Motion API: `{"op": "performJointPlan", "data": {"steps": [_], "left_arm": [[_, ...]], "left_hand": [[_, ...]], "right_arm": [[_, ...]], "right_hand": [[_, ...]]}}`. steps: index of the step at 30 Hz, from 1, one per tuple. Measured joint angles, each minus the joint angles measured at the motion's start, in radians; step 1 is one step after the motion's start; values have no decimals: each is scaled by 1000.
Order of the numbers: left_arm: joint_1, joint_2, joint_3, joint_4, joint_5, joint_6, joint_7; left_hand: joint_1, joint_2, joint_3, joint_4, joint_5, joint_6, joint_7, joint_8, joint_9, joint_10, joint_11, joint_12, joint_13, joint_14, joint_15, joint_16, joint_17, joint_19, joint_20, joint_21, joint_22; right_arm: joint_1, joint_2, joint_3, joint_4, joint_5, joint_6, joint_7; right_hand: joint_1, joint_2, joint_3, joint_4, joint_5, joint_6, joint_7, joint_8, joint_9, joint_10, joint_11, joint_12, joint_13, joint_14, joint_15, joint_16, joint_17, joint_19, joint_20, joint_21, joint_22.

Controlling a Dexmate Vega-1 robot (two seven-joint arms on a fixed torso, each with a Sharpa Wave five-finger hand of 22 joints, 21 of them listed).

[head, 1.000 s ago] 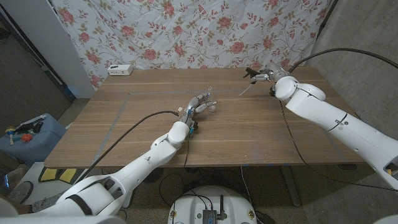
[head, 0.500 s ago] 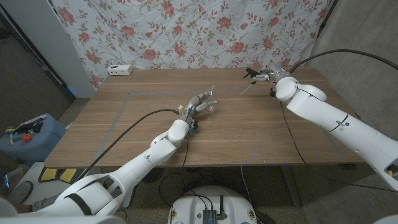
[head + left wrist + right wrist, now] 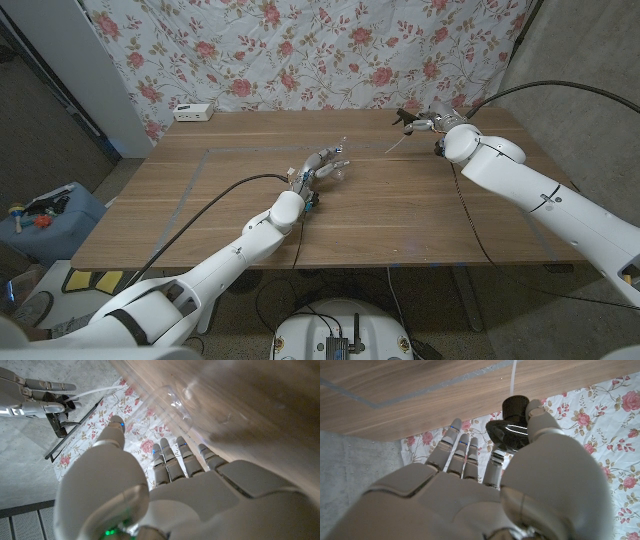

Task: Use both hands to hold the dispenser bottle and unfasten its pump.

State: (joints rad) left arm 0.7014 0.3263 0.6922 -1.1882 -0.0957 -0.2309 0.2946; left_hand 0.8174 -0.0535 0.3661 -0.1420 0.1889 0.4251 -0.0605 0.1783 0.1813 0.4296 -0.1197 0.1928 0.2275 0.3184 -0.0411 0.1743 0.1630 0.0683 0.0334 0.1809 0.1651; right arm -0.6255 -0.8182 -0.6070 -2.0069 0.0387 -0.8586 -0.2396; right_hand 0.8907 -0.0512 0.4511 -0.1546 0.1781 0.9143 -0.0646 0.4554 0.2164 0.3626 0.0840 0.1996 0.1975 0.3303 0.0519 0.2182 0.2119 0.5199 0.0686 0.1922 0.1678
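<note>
No writing, label, brand, number or sign can be read in any of the views. The small white box (image 3: 194, 112) at the far edge of the brown wooden table (image 3: 400, 210) is too small to show any marking, and the clear plastic dispenser bottle (image 3: 200, 400) carries no legible label.
</note>
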Motion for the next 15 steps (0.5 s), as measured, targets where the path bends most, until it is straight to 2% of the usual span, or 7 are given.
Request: {"op": "performJointPlan", "data": {"steps": [15], "left_arm": [[0, -7, 1, 21, 6, -22, 19]], "left_hand": [[0, 0, -4, -4, 4, 5, -6, 0, 0, 0, 0, 0, -9, 11, 0, 0, 0, 10, -10, 5, 0]], "right_arm": [[-3, 3, 2, 6, 2, 5, -6]], "right_hand": [[0, 0, 0, 0, 0, 0, 0, 0, 0, 0, 0, 0, 0, 0, 0, 0, 0, 0, 0, 0, 0]]}}
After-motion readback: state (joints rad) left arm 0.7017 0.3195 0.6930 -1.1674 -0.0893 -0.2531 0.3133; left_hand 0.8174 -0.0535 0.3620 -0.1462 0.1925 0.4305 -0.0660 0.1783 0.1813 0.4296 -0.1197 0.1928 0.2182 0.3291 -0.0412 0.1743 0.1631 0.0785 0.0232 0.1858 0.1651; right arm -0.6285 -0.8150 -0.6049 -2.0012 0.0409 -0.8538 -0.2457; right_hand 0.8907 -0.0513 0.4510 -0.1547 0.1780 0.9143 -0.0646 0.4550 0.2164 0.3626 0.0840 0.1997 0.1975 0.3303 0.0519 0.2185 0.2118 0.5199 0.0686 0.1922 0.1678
